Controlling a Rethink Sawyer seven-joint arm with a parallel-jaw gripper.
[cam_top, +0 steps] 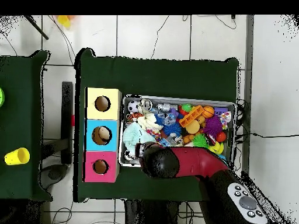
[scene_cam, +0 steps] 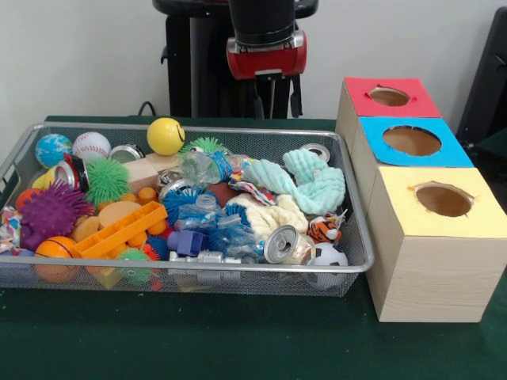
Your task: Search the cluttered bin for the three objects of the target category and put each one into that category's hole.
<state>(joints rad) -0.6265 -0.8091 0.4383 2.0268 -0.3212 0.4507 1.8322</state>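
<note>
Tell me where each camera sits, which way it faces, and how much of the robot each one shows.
Front view: across the table from the robot, facing it over the bin; only the red and black arm hanging at the top edge shows.
Overhead view: above the table, looking straight down, robot's base at the bottom; the arm reaches over the bin's corner.
Both show the bin and the red-topped box, half-turned against each other.

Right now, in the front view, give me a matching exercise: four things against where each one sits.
Things:
1. tiger toy
2. yellow ball
3. purple spiky ball
4. red-topped box

Places:
A. left side of the bin
B. outside the bin, at the far right
C. the bin's near right corner
D. by the bin's far rim

Pairs: 1-C, 2-D, 3-A, 4-B
</note>
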